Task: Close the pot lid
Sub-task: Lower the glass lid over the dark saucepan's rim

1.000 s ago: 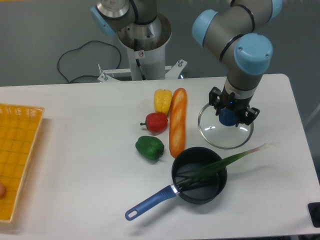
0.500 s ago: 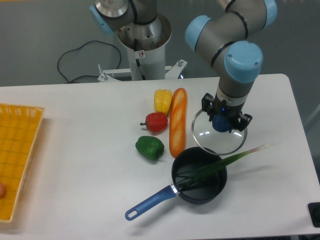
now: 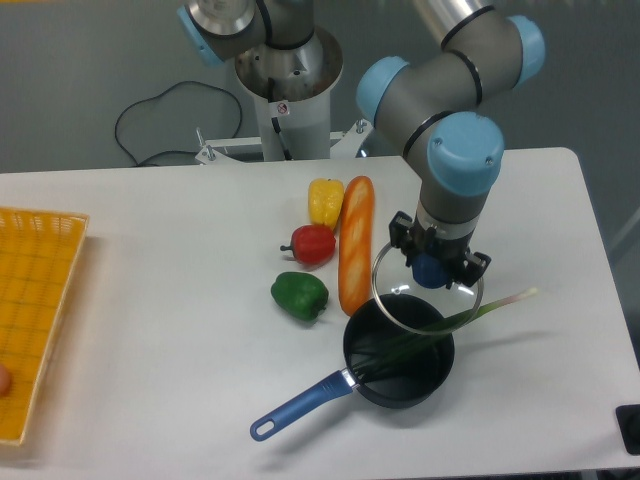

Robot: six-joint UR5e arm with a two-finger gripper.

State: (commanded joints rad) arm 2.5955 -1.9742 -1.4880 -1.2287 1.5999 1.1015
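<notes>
My gripper (image 3: 432,266) is shut on the blue knob of the pot lid (image 3: 400,309), a clear glass disc with a metal rim. The lid hangs in the air, its near edge overlapping the far rim of the pot (image 3: 398,362). That pot is a small black saucepan near the table's front, with its long blue handle (image 3: 299,405) pointing to the front left. A green onion stalk (image 3: 466,318) lies across the pot, sticking out over its right rim.
A baguette (image 3: 355,243) lies left of the lid. A yellow pepper (image 3: 325,201), a red pepper (image 3: 313,243) and a green pepper (image 3: 299,295) sit beside it. A yellow basket (image 3: 38,310) is at the table's left edge.
The arm has carried the lid forward and to the left, from the table's right part to a spot over the pot's far rim. The pot and vegetables have not moved.
</notes>
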